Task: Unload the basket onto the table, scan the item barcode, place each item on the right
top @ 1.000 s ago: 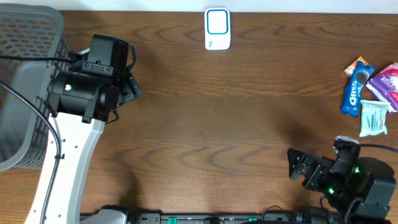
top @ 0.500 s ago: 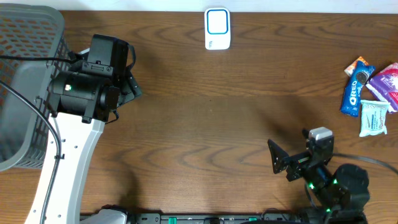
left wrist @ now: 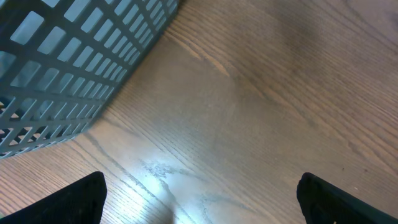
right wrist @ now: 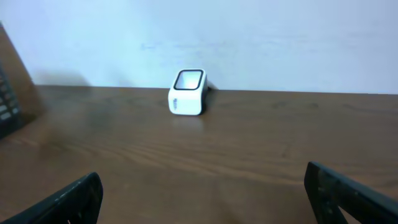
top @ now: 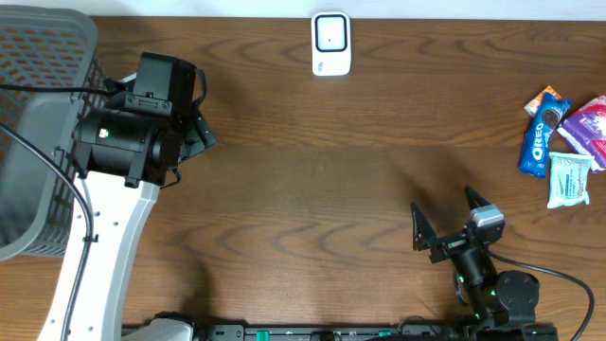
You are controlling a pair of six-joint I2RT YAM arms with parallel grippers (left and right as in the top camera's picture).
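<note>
— Where are the items?
— Oreo (top: 538, 142) and three packets (top: 570, 178) lie far right of the scanner (top: 331, 44).
— The jaws?
— Both wide, holding nothing. Left gripper (top: 197, 128) is left of the scanner, by the basket (top: 47, 57). Right gripper (top: 447, 220) faces the scanner.

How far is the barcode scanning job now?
The scan looks done. The snack packs lie at the right. In hand: nothing; the left end effector and the right end effector are open and empty. Left: nothing.
</note>
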